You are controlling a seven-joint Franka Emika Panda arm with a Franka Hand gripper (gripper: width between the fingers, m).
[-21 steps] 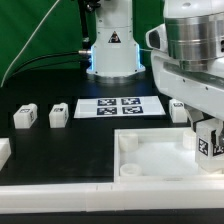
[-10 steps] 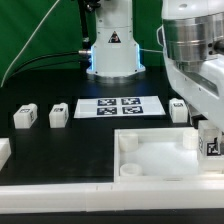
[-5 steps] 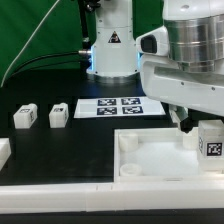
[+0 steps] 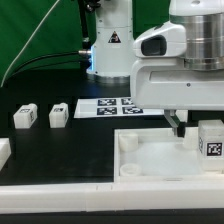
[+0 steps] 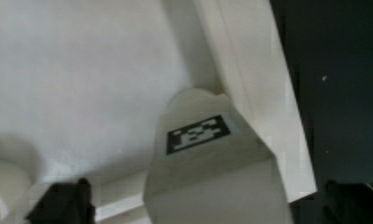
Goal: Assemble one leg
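I am watching the pincer (image 5: 204, 207) hanging wide open over the leg (image 4: 211, 146), its fingers (image 4: 180, 123) straddling the block without gripping it. The leg is standing upright, tag facing the exterior camera, in a corner of the white raised-rim panel (image 4: 150, 160) at the exterior view's right. Another small white block (image 4: 57, 114) is sitting on the black desk (image 4: 60, 150) just beside the marker board (image 4: 120, 106).

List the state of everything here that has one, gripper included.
gripper: open, jaws wide of the leg, holding nothing.
leg: upright at the panel's corner, tag showing, ungripped.
panel: flat on the table, rim up.
first loose leg: on the table, apart from the panel.
second loose leg: beside it, not touching.
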